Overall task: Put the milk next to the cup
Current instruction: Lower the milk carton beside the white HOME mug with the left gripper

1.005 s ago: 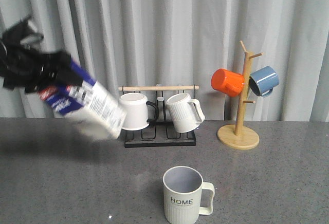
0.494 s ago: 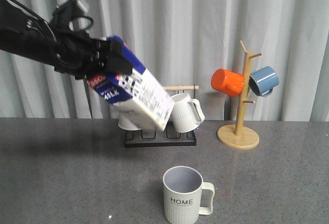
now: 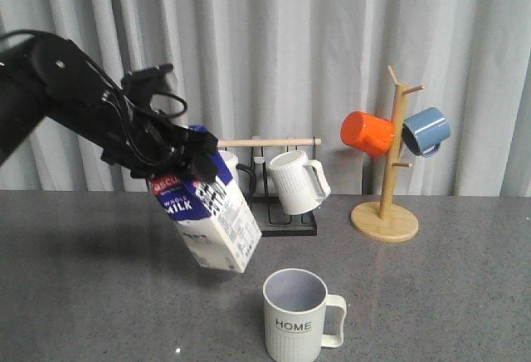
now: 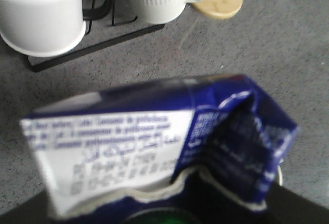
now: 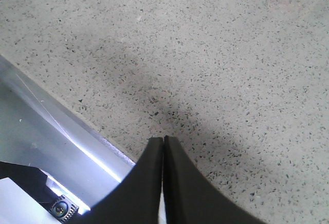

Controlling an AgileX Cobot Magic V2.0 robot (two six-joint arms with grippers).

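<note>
My left gripper [image 3: 178,163] is shut on the top of the milk [image 3: 207,221], a blue-and-white carton that hangs tilted above the table, its base down to the right. The carton's base is a little left of and above the cup [image 3: 297,316], the cream ribbed mug marked "HOME" at the front centre. The left wrist view shows the milk's gable [image 4: 154,136] close up, with a sliver of its green cap at the frame's edge. My right gripper [image 5: 163,140] is shut and empty over bare table; it is out of the front view.
A black wire rack [image 3: 261,212] behind the carton holds a plain white mug [image 4: 41,13] and a ribbed white mug [image 3: 297,181]. A wooden mug tree [image 3: 387,212] at the back right carries an orange mug [image 3: 367,133] and a blue mug [image 3: 426,130]. A metal rail [image 5: 56,136] edges the table.
My left arm has swung right and down with the milk, from the far left to just left of the cup. The carton now tilts less.
</note>
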